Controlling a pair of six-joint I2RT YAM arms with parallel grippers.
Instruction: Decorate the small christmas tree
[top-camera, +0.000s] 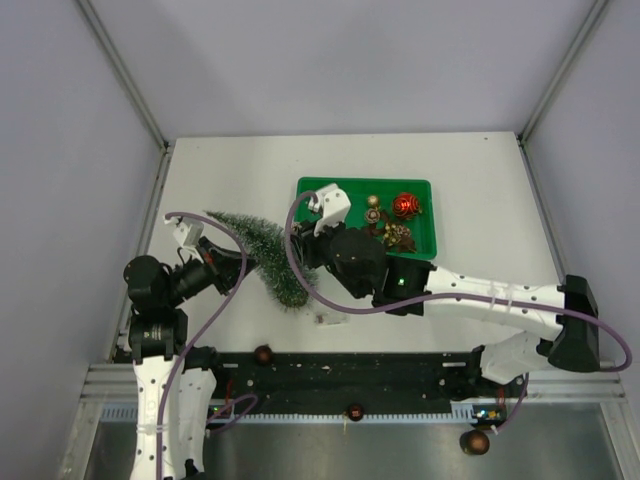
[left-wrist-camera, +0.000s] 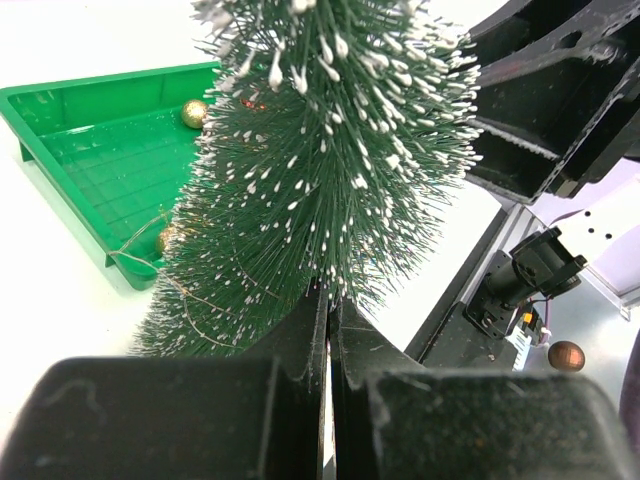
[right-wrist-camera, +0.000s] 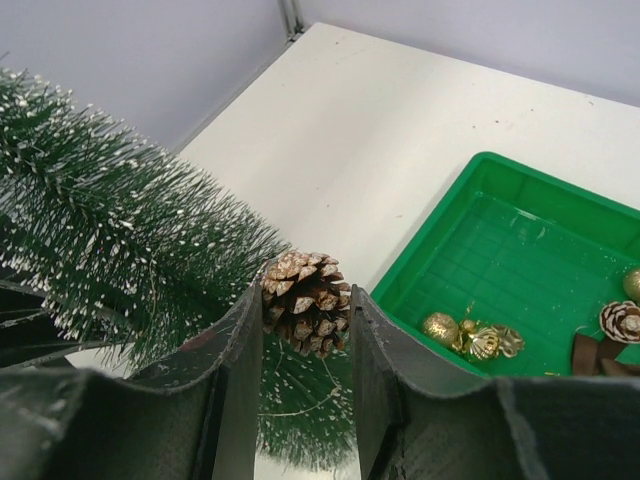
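The small christmas tree (top-camera: 262, 250) is held tilted above the white table, tip to the far left and base near the arms. It also shows in the left wrist view (left-wrist-camera: 320, 170) and the right wrist view (right-wrist-camera: 120, 240). My left gripper (top-camera: 228, 258) is shut, its tips (left-wrist-camera: 328, 292) pinched into the tree's bristles. My right gripper (top-camera: 303, 250) is shut on a brown pine cone (right-wrist-camera: 305, 300) and holds it right against the tree's lower branches. A thin gold wire lies across the branches.
A green tray (top-camera: 360, 181) sits just right of the tree, with a red ball (top-camera: 405, 205), gold ornaments (right-wrist-camera: 465, 335) and pine cones (top-camera: 398, 235) in it. Brown balls (top-camera: 263, 353) lie on the black rail at the near edge. Grey walls enclose the table.
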